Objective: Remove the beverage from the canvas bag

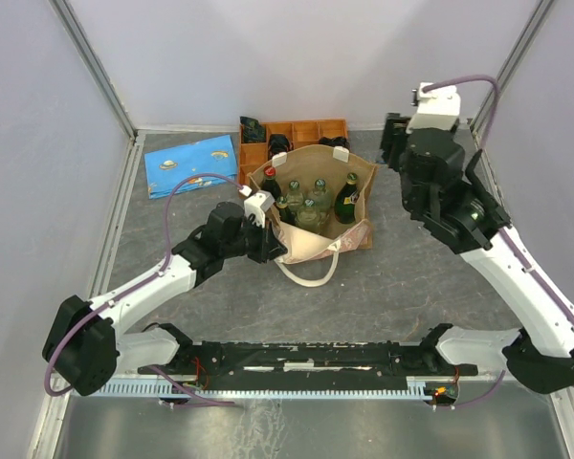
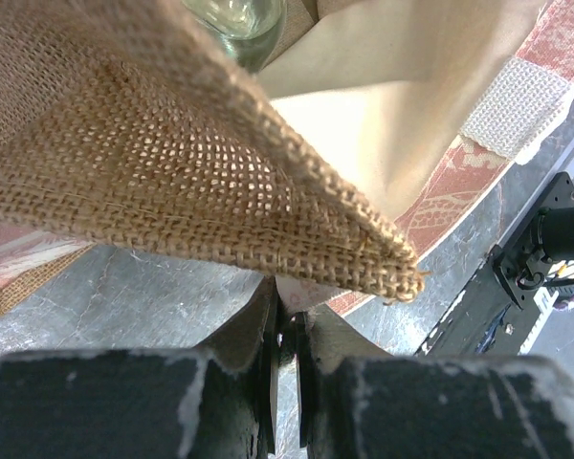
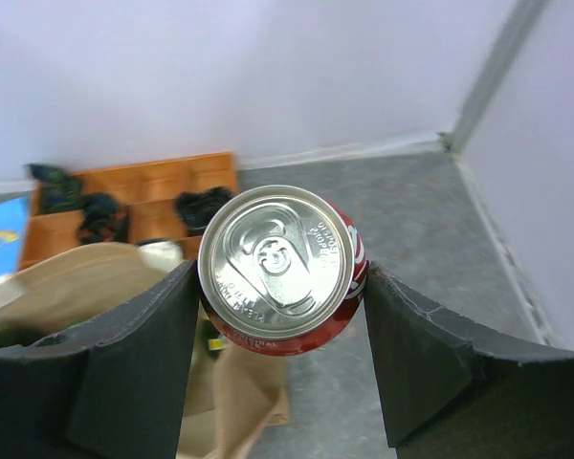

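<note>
The jaws of the left gripper (image 1: 266,239) are sitting right at the near-left rim of the canvas bag (image 1: 362,186) in the overhead view. I cannot tell from up here whether they are pinching it. The bag is standing upright mid-table with several glass bottles (image 1: 306,201) showing in its mouth. The orange tray (image 1: 311,131) is touching or just behind it, and a blue cloth (image 1: 191,163) is lying off to the left. The right gripper (image 1: 394,143) is hanging off to the right of the bag and apart from it.

The left wrist camera is showing its two fingers (image 2: 268,330) pressed almost together on a fold of pale fabric, just under a burlap corner (image 2: 364,253) of the bag. So that arm is pinning the bag in place.

The right wrist camera is showing its jaws clamped on the sides of a red can (image 3: 279,263), top facing the lens. The bag's rim is lying below and to the left, and bare table is showing beneath the can.

I'd say the lifting-out is done and the carrying-away is in hand. The next move is calling for a descent onto bare table away from the bag, turning the can upright, then letting go.
</note>
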### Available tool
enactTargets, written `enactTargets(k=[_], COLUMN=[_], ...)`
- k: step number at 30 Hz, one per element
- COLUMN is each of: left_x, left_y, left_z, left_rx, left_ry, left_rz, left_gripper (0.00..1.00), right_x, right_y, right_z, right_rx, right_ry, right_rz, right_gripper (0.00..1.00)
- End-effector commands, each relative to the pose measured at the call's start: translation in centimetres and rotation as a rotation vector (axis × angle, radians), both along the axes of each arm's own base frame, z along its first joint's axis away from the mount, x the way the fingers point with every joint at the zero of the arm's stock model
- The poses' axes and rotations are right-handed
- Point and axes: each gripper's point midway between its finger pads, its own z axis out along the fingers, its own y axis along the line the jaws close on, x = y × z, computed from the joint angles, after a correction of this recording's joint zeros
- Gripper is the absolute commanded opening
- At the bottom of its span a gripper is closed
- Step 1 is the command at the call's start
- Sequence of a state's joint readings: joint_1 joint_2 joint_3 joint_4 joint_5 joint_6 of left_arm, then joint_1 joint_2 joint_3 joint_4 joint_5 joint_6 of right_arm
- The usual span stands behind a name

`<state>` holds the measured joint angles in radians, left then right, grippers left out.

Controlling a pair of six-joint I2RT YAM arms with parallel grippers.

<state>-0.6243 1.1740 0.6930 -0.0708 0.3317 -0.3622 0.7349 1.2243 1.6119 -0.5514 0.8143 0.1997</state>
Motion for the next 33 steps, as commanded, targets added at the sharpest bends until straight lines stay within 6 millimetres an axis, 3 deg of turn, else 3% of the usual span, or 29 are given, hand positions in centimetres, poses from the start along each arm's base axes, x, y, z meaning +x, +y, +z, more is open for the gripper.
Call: enactTargets(k=[1,4,7,15,24,33], left_x=[-0.7,-0.7,-0.7,-0.7,-0.8,-1.1], left_y=[-0.2,-0.2,-0.2,0.3,0.9,1.0], left_z=[-0.7,-0.7,-0.8,-0.8,-0.8,-0.9], left_rx=[0.051,0.054,0.059,0.072,0.084,0.094], left_ry=[0.019,0.016,0.019,0.020,0.021,0.034], left_rz=[-0.065,-0.067,-0.066,-0.051,-0.021,-0.026], left_gripper=[0.03,0.03,0.03,0.03,0.03,0.03], right_x=[0.0,0.3,1.0,3.8,4.9,4.5], right_y=[-6.4,-9.0,-11.8,-15.0,-14.7,-13.6], right_z=[1.8,0.0,-2.9,-10.0,-18.8,-22.5], right_rx=[0.044,0.058,0.068,0.105,0.175,0.171], right_ry=[-0.115,-0.120,-0.096,-0.019,0.027,0.025], right_rz=[-0.234,-0.285,-0.350,-0.354,-0.274,-0.199], right_gripper=[0.00,0.00,0.00,0.00,0.00,0.00])
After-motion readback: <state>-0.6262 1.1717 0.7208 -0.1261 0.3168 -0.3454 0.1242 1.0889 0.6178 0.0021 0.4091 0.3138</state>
